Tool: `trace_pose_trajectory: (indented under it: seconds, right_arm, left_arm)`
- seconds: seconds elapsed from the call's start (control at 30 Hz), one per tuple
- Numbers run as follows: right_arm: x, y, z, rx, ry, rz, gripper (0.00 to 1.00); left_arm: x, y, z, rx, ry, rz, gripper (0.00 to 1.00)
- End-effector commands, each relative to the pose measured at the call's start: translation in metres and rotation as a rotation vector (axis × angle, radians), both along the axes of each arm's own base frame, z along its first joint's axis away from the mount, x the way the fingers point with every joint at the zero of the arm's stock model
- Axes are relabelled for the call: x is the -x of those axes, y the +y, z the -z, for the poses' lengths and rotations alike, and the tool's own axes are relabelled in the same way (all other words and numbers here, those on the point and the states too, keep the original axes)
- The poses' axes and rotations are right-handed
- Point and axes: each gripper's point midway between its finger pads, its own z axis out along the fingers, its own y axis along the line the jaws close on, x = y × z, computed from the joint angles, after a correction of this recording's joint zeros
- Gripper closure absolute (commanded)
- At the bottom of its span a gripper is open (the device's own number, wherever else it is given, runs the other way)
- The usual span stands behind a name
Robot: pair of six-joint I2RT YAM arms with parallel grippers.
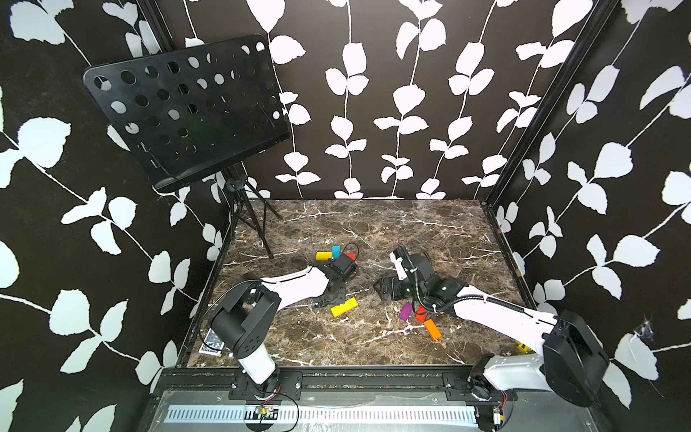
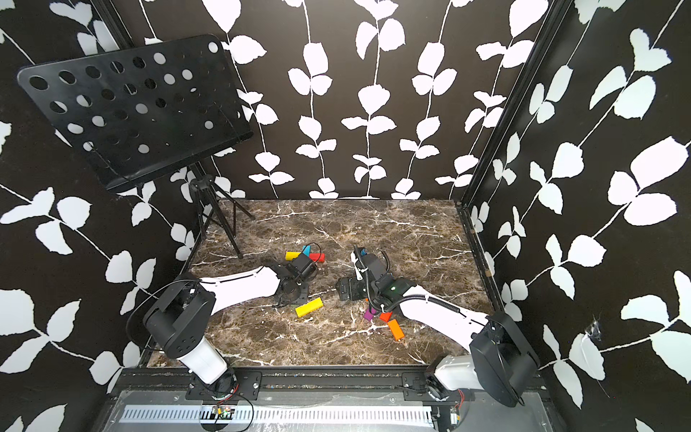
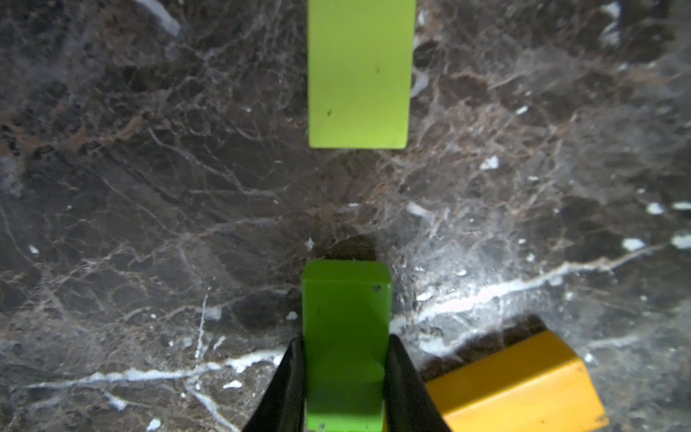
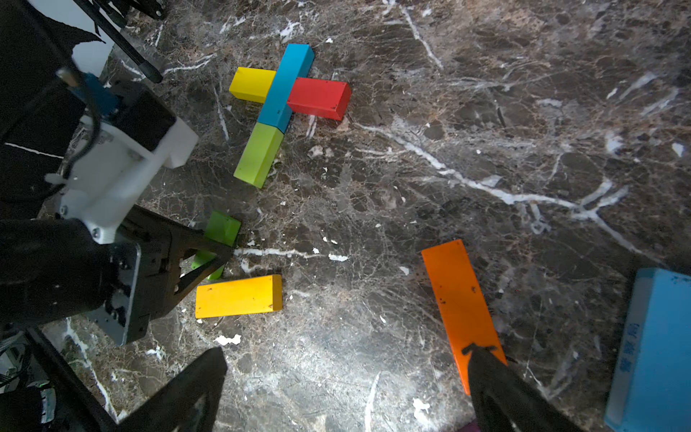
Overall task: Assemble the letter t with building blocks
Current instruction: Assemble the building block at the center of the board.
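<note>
Left wrist view: my left jaws pinch the short dark-green block, apart from the lime-green bar ending the letter t on the marble surface; I should ease in square without nudging it, right jaws wide.

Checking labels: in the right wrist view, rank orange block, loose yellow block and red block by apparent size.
1. orange block, nearest the camera.
2. loose yellow block.
3. red block, slightly smaller but farther off: that pair is unsure.
</note>
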Motion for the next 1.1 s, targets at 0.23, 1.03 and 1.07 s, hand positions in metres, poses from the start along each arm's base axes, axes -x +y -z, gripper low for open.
trace_pose_trajectory:
  seconds: [0.23,1.03,1.07]
  right_arm:
    - [-0.004,0.002,-0.004,-0.02,-0.005,-0.017,0.01]
    - [-0.004,0.0,0.0,-0.031,0.006,-0.011,0.01]
    - [-0.004,0.001,0.0,-0.033,0.007,-0.013,0.01]
  left_arm:
    - [-0.011,-0.009,-0.007,0.011,-0.015,-0.002,0.86]
    - [-0.017,-0.004,-0.003,-0.016,0.008,0.015,0.86]
    - [-0.023,0.003,-0.003,-0.019,0.009,-0.011,0.86]
